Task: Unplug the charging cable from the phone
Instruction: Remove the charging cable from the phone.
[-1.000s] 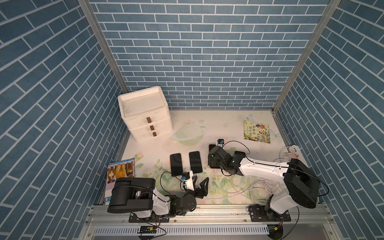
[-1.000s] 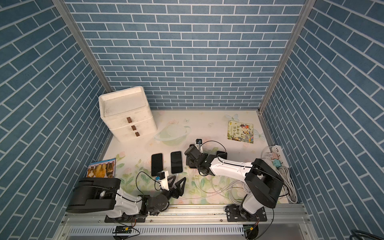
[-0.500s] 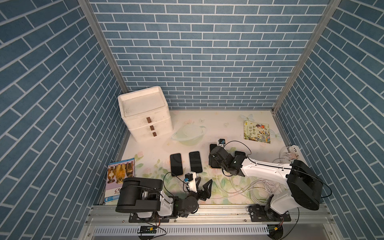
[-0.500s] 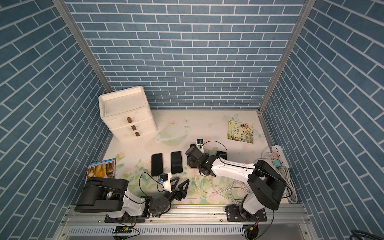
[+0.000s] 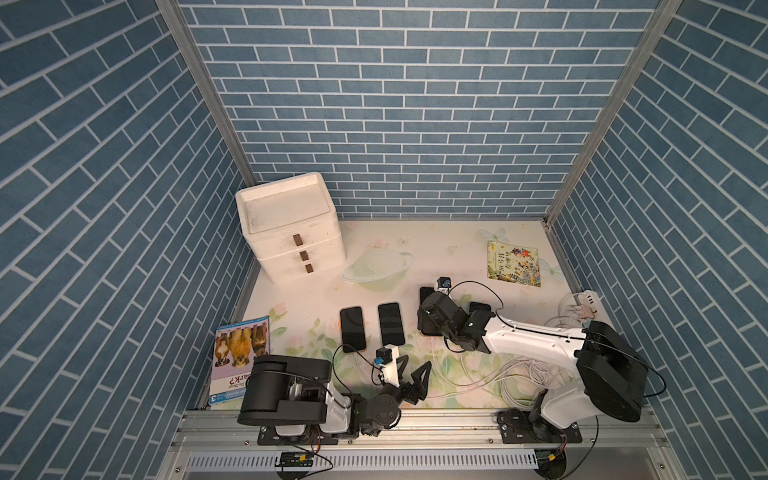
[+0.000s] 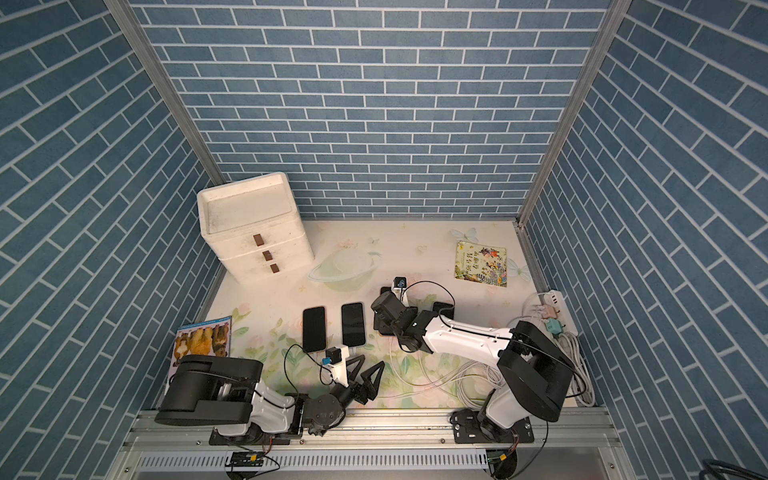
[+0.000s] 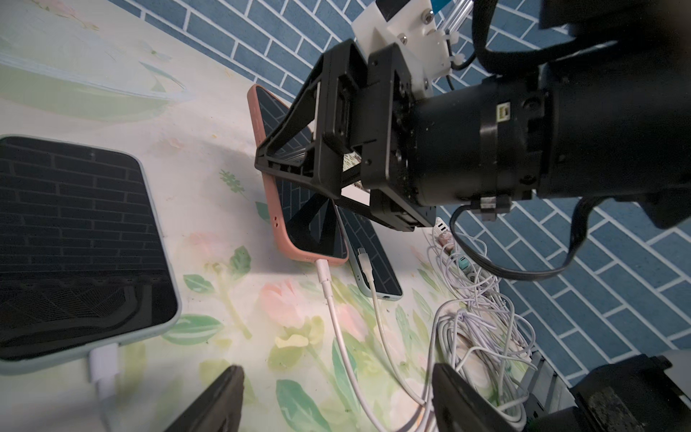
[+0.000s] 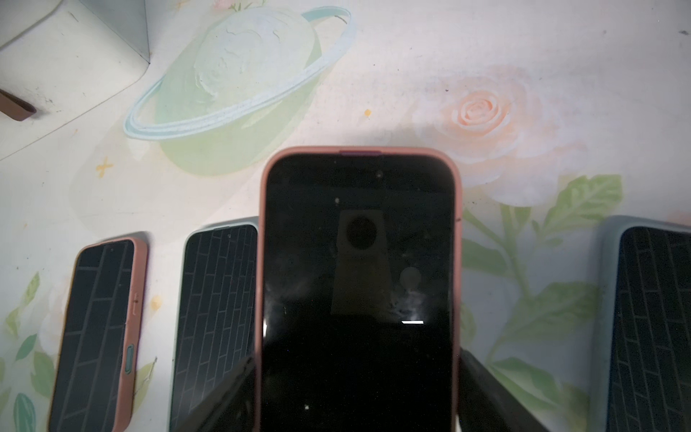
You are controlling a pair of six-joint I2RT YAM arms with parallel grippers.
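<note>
The left arm is folded low near the front rail, and its hand (image 5: 411,365) points forward with the two black fingers (image 6: 376,374) spread wide apart and nothing between them. The right arm reaches across the bench (image 5: 457,249) toward the middle, white forearm stretched out and wrist bent down. The right hand (image 7: 299,161) stands wide, a finger at each side.

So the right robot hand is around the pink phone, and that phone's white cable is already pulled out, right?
Not quite. The right gripper does sit around the pink phone, one finger on each side, but the white cable is not pulled out. The left wrist view shows its plug still pushed into the end of the phone.
</note>
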